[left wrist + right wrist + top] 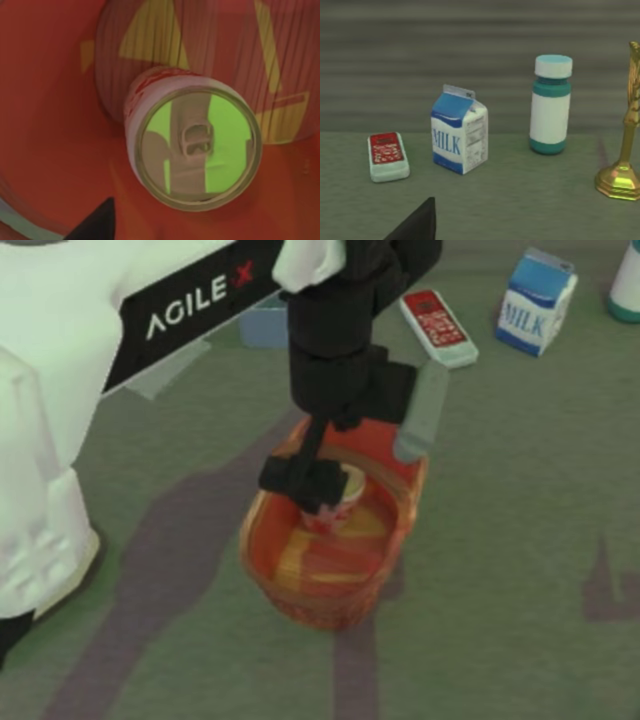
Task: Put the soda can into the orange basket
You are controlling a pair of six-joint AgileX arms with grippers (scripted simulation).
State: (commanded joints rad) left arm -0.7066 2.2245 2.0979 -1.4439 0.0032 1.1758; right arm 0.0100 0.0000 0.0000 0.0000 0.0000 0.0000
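The soda can [346, 488], white with red marks, stands upright inside the orange basket [262, 562] near its far end. My left gripper [312, 490] hangs open just above it, low inside the basket. In the left wrist view the can's round top [195, 150] shows in full against the orange basket wall [45, 125], and one dark fingertip [102, 222] stands apart from it. My right arm is out of the top view; its wrist view shows one dark fingertip [422, 220] over bare table, holding nothing.
At the back stand a red-and-white handset [438, 328], a milk carton [536, 302], a teal bottle with a white label and a whitish cap [627, 280] and a small blue cup [265, 322]. A gold trophy [622, 175] stands at the right edge of the right wrist view.
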